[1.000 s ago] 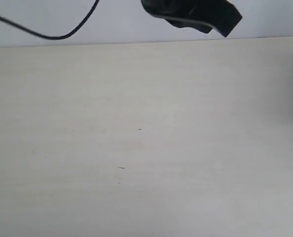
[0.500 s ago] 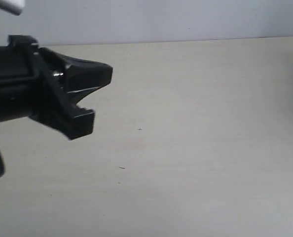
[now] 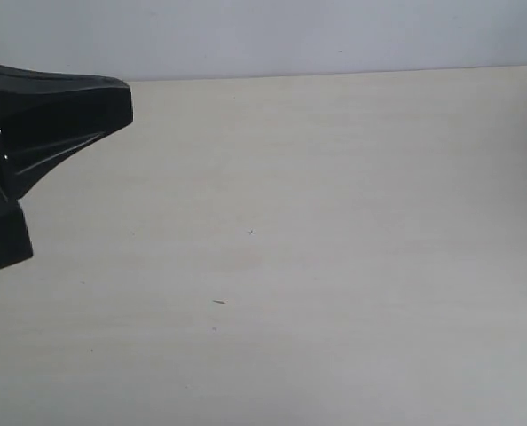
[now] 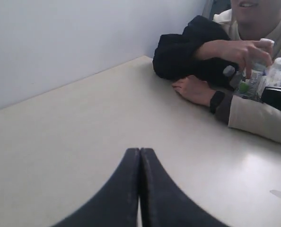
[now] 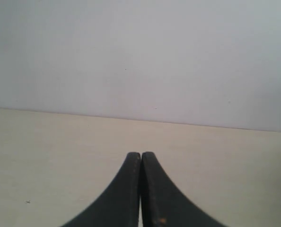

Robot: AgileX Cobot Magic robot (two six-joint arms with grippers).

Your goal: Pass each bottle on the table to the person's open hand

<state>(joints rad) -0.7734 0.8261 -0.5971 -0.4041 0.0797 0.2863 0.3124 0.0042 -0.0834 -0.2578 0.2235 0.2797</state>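
Both arms are empty. The left fingers are pressed flat together with nothing between them, and so are the right fingers.

The stretch of counter in the exterior view carries no bottle. Only the black bulk of the left arm juts in at its edge. The bottles stand bunched at the far end, close against the person. The person's raised hand grips the top of one, while the resting hand lies on the counter, not offered.

I judge this a lull between hand-overs, or the end of them. A next move needs a bottle standing free, an offered palm, and fingers that part first.

The frame edge cuts off the bottle cluster, so I cannot count it. The right wrist view shows only counter and wall.
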